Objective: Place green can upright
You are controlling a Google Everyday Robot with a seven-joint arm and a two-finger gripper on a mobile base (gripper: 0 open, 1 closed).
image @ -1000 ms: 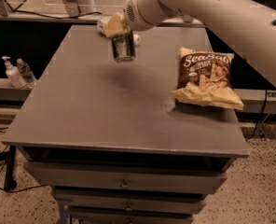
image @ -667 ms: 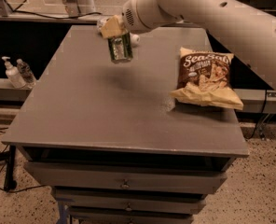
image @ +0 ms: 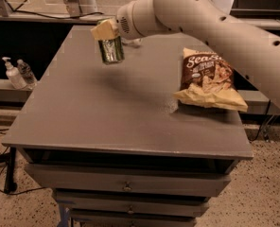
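The green can [image: 111, 49] hangs upright in the air above the back left part of the grey table [image: 107, 112]. Its shiny base points down and is clear of the tabletop. My gripper [image: 106, 30] is shut on the can's upper end, its cream fingers [image: 102, 31] covering the top. The white arm reaches in from the upper right.
A brown and cream chip bag [image: 207, 78] lies on the right side of the table. A clear plastic bottle [image: 132, 42] lies behind the can, mostly hidden by the arm. A hand sanitiser pump bottle [image: 12, 74] and a small bottle [image: 26, 72] stand on a shelf at the left.
The gripper has carried the can a little to the left over the back of the table. The chip bag has not moved.
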